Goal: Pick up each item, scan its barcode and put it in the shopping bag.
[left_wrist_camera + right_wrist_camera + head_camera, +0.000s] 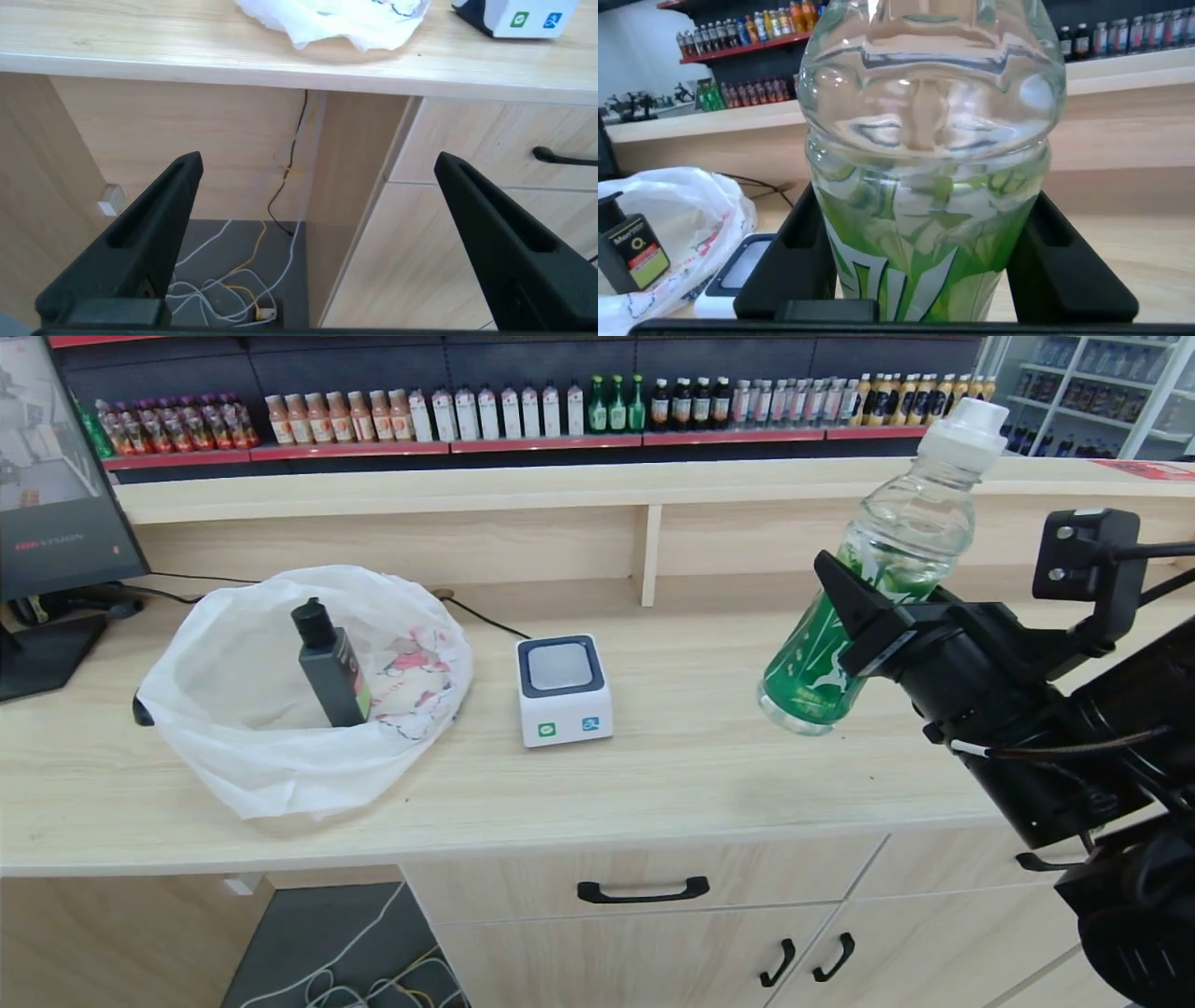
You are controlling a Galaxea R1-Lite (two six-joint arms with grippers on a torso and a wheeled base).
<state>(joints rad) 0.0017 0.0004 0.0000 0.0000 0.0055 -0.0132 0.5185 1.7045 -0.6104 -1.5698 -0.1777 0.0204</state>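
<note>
My right gripper (864, 616) is shut on a clear bottle with a green label and white cap (868, 579), held tilted in the air to the right of the white barcode scanner (563, 689). In the right wrist view the bottle (929, 168) sits between the black fingers (789, 252). The white shopping bag (280, 728) lies open on the counter's left, with a dark bottle (331, 663) standing inside. My left gripper (322, 233) hangs open below the counter edge, holding nothing, facing the cabinet recess.
A monitor (56, 476) stands at the far left of the wooden counter (700, 756). A raised shelf ledge (560, 485) runs behind it. Drawers with black handles (642, 891) are below. Cables (243, 280) lie on the floor under the counter.
</note>
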